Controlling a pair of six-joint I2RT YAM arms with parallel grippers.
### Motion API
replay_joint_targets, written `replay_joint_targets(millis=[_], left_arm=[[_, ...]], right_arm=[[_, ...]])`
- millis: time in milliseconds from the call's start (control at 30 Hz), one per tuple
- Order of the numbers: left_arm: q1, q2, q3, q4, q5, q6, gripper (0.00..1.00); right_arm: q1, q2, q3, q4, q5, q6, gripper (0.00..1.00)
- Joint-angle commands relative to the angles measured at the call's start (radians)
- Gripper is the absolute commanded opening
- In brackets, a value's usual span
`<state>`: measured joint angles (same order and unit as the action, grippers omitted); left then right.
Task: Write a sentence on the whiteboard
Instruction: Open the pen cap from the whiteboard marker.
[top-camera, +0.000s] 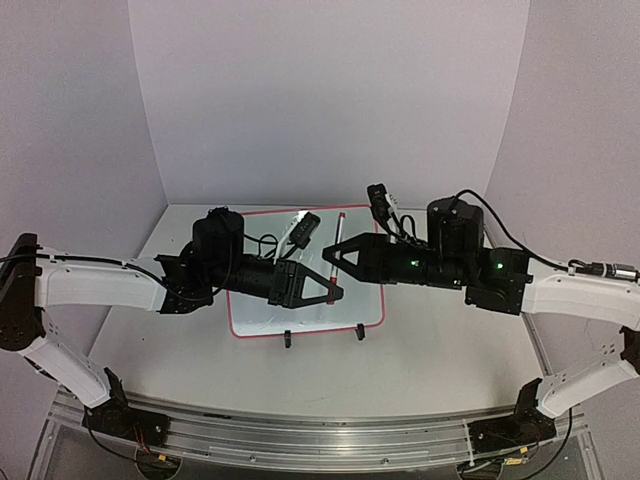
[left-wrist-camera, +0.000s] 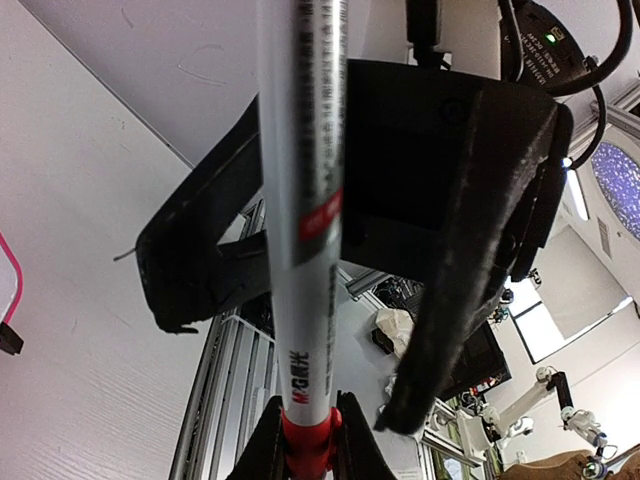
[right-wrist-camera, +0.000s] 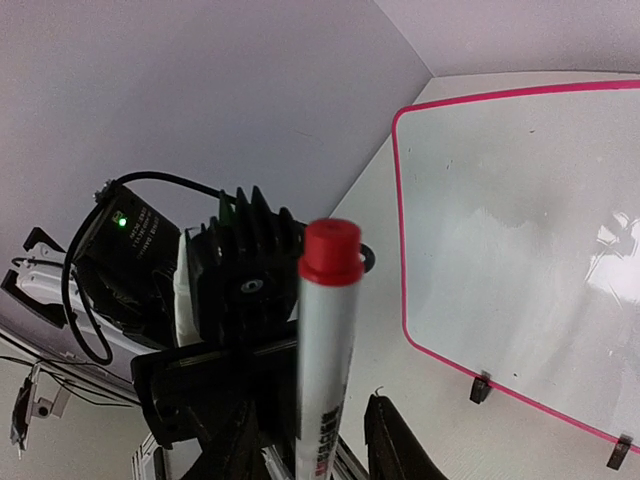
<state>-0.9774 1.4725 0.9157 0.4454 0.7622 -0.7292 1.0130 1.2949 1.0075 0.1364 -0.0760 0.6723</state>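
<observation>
The whiteboard (top-camera: 350, 310) lies flat at the table's middle, pink-framed and blank; it also shows in the right wrist view (right-wrist-camera: 520, 220). A white marker (top-camera: 341, 225) with red ends hangs in the air over it. My left gripper (top-camera: 330, 288) is shut on the marker's lower red end (left-wrist-camera: 305, 440). My right gripper (top-camera: 328, 255) is open, and its fingers (left-wrist-camera: 470, 250) stand wide on either side of the marker's barrel (right-wrist-camera: 325, 380) without pressing it. The marker's other red end (right-wrist-camera: 331, 252) is free.
Two black clip feet (top-camera: 287, 341) (top-camera: 360, 333) stick out at the board's near edge. White walls enclose the back and sides. A metal rail (top-camera: 300, 430) runs along the near edge. Both arms meet over the board's middle.
</observation>
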Motion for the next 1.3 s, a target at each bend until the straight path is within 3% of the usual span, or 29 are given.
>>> replay_joint_targets(millis=[0, 200, 333, 467, 567, 733, 1000, 1100, 1167, 1267], left_arm=[[-0.007, 0.013, 0.044, 0.011, 0.034, 0.019, 0.0], [-0.007, 0.016, 0.055, 0.011, 0.033, 0.029, 0.0], [-0.009, 0.014, 0.034, 0.017, 0.04, 0.03, 0.0], [-0.016, -0.004, -0.045, 0.017, 0.011, 0.017, 0.0], [-0.042, -0.035, -0.13, 0.056, -0.015, 0.002, 0.0], [-0.113, -0.069, -0.179, -0.001, -0.095, 0.038, 0.0], [-0.163, -0.083, -0.187, -0.058, -0.127, 0.062, 0.0], [-0.162, -0.141, -0.149, -0.212, -0.294, 0.075, 0.0], [-0.162, -0.183, -0.074, -0.462, -0.516, 0.061, 0.0], [-0.147, -0.256, -0.004, -0.832, -0.95, -0.099, 0.0]], right_arm=[[0.0, 0.017, 0.049, 0.002, -0.019, -0.018, 0.26], [0.0, 0.017, 0.046, -0.001, -0.006, -0.009, 0.0], [0.0, -0.018, 0.028, -0.011, 0.1, -0.047, 0.0], [-0.003, -0.078, 0.025, -0.041, 0.433, -0.14, 0.0], [-0.04, -0.102, 0.052, -0.024, 0.59, -0.223, 0.0], [-0.179, -0.116, 0.119, -0.009, 0.587, -0.225, 0.0], [-0.267, -0.081, 0.22, 0.002, 0.597, -0.258, 0.0], [-0.267, -0.087, 0.212, -0.028, 0.509, -0.274, 0.0], [-0.267, -0.102, 0.184, -0.074, 0.419, -0.274, 0.0], [-0.267, -0.139, 0.081, -0.146, 0.387, -0.254, 0.0]])
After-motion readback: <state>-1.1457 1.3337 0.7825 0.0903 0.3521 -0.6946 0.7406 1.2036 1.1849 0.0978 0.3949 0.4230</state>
